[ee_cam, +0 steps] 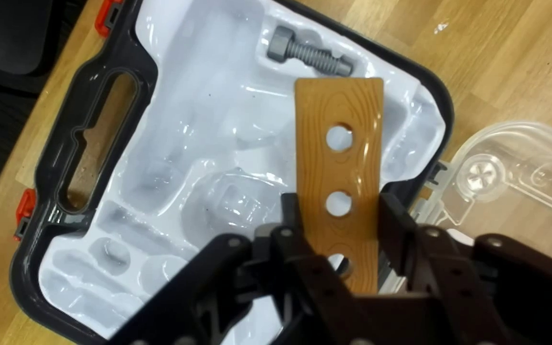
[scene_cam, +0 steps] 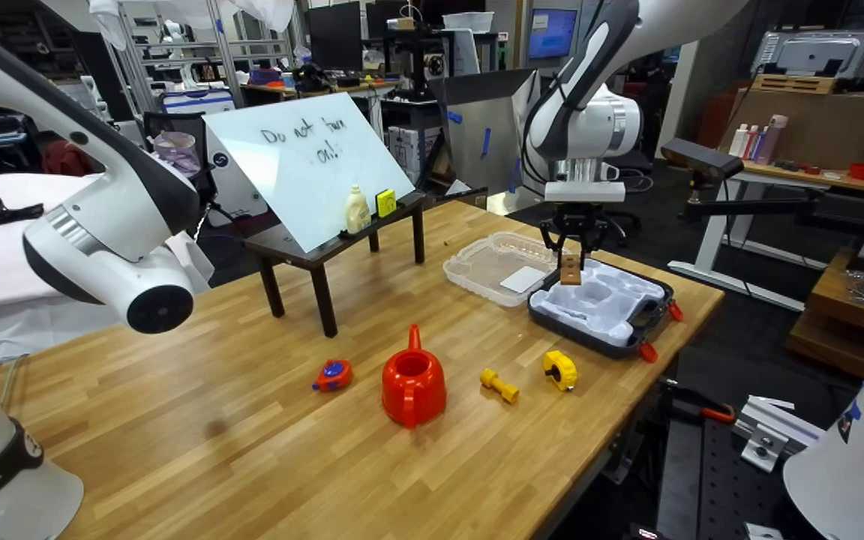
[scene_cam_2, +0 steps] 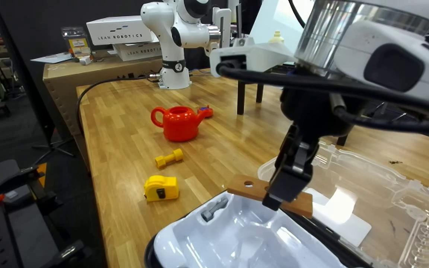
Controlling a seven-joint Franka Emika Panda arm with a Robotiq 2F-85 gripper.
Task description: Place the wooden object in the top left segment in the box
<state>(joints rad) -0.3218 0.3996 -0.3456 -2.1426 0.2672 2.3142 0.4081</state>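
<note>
One wooden block, flat, tan-brown, pierced by three holes: held above the box, near the rim on its lid side. It is clasped by the gripper, closed against both long sides. Which compartment lies beneath cannot be told.

One box, dark-rimmed, with a pale interior moulded into compartments: set near a corner of the counter. Its handle and two red latches are turned toward the nearby edge.

One grey bolt: seated in a compartment of the box.

One clear plastic lid: laid flat beside the box, on the side away from that edge. One white card is seen within its outline.

One yellow tape measure and one yellow dumbbell-shaped piece: placed near the same edge, apart from each other.

One red pot, with handle and spout: placed farther from that edge. One small red piece with a blue top is placed near it.

One whiteboard, hand-lettered: propped on a small dark table by the opposite edge, where one cream bottle is also stood.

One further robot arm: mounted at the end of the counter away from the box.
</note>
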